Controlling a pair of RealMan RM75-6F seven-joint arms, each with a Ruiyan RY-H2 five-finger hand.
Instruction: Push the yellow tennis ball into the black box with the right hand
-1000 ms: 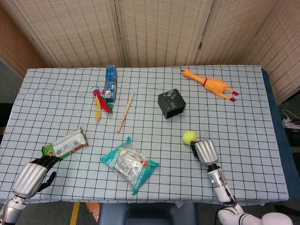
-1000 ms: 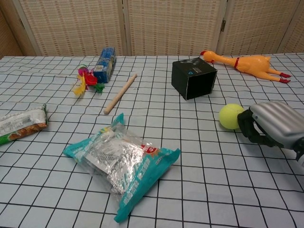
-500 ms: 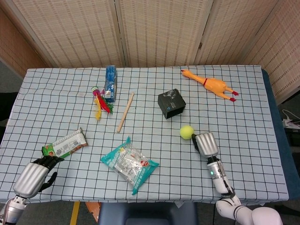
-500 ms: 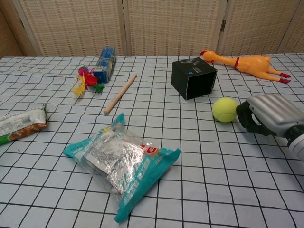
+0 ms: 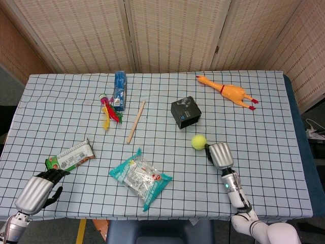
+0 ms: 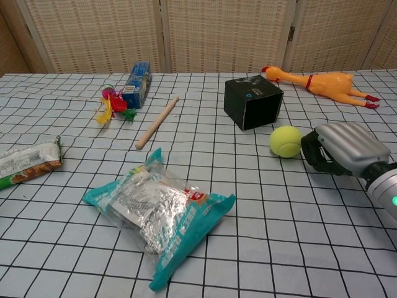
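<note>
Since a second ago the yellow tennis ball [image 5: 198, 142] has rolled up and to the left across the checked table [image 5: 284, 122], closer to the black box [image 5: 185, 112], and the right hand [image 5: 219, 155] has followed just behind it. In the head view, the ball now sits just below and slightly right of the box, near it but not touching. The right hand lies knuckles up, its dark fingers [image 5: 207, 150] curled in and holding nothing, right against the ball's lower right side. At the bottom left corner the left hand [image 5: 36, 192] rests at the table edge, fingers curled with nothing in them, beside a green snack bar [image 5: 71, 155]. A teal snack bag [image 5: 140, 177] lies in the middle foreground, a wooden stick [image 5: 136, 121] above it, a blue carton [image 5: 119, 90] and a feathered toy [image 5: 107, 109] further up, and a rubber chicken [image 5: 227, 91] at the upper right. In the chest view, the ball [image 6: 285, 141] sits just in front of the box [image 6: 253, 101], slightly to its right, with a small gap between them. The right hand [image 6: 341, 148] is immediately to the ball's right, its curled fingers [image 6: 312, 153] at the ball's side; whether they actually touch cannot be told. The left hand is out of this view.
</note>
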